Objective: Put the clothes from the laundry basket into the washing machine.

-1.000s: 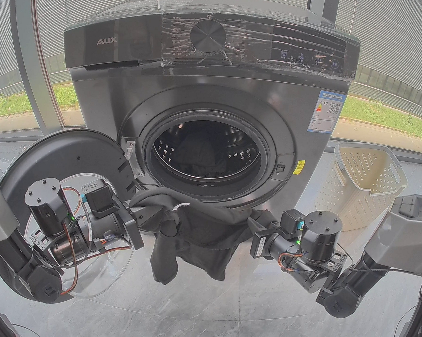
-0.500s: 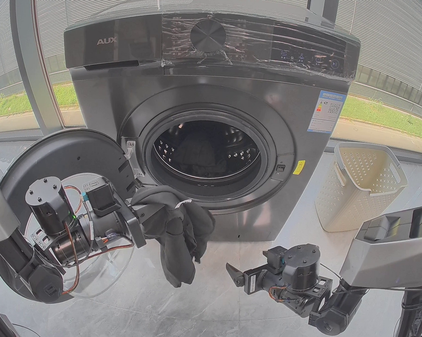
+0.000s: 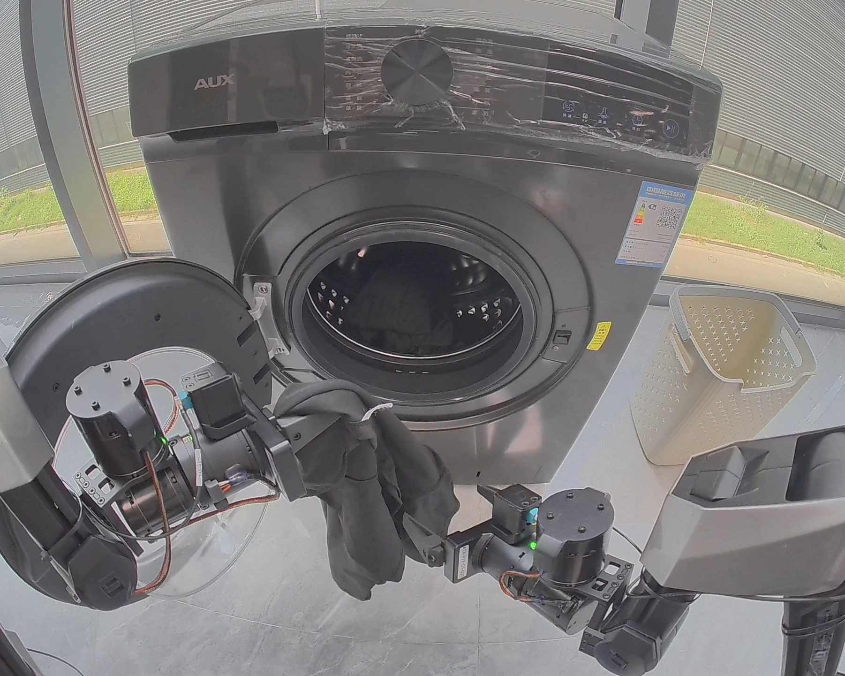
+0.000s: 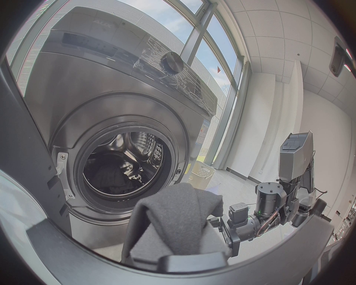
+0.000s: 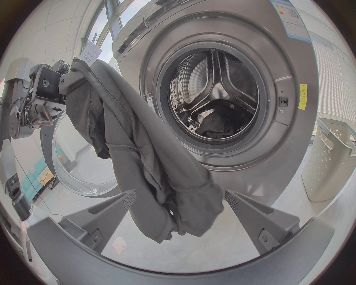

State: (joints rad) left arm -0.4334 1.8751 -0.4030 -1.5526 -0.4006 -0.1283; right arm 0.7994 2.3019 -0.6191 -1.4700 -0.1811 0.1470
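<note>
A dark grey garment hangs in front of the washing machine, below its open drum. My left gripper is shut on the garment's top edge, and the cloth covers its fingers in the left wrist view, where the garment drapes over them. My right gripper is low beside the hanging cloth and open. In the right wrist view its fingers stand wide apart with the garment's lower end hanging between them, not clamped. Dark clothes lie inside the drum.
The round machine door is swung open to the left, behind my left arm. A cream laundry basket stands on the floor to the machine's right, with no clothes visible in it. Grey tiled floor lies below the garment.
My right gripper let go of the garment, dropped low, then moved left to the hanging cloth. The garment, once stretched between both grippers, now hangs from the left one, which shifted slightly right.
</note>
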